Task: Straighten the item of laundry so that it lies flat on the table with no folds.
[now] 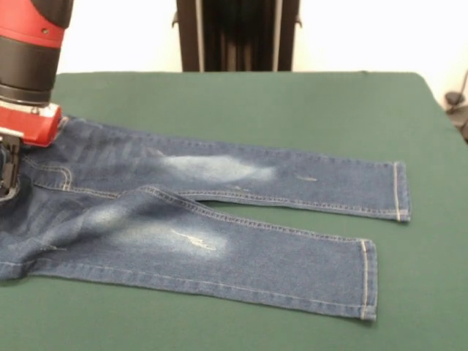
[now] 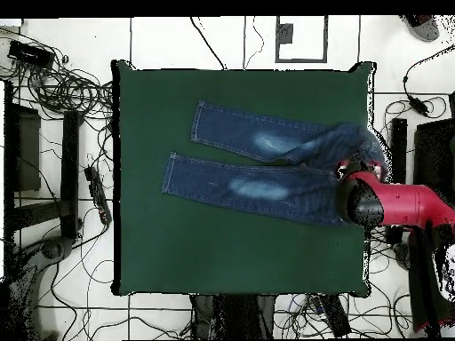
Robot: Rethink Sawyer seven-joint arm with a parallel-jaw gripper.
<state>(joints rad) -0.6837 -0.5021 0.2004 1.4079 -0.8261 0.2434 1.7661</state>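
Note:
The item of laundry (image 1: 219, 212), a small pair of blue jeans with pale faded patches, lies on the green table (image 1: 292, 102). In the front view both legs stretch out to the right, nearly flat, with hems apart. The waist end at the left is rumpled, with a raised fold near the crotch. My gripper (image 1: 6, 175) hangs below the red wrist at the left edge, low over the waist, and is mostly cut off. In the overhead view the jeans (image 2: 258, 169) point left, and the red arm (image 2: 391, 204) covers the gripper and part of the waist near the table (image 2: 222, 249) edge.
Tangled cables (image 2: 62, 89) and black stands (image 2: 22, 151) lie on the floor to the left of the table in the overhead view. More gear (image 2: 435, 151) stands to its right. The waist end lies close to the table's right edge there.

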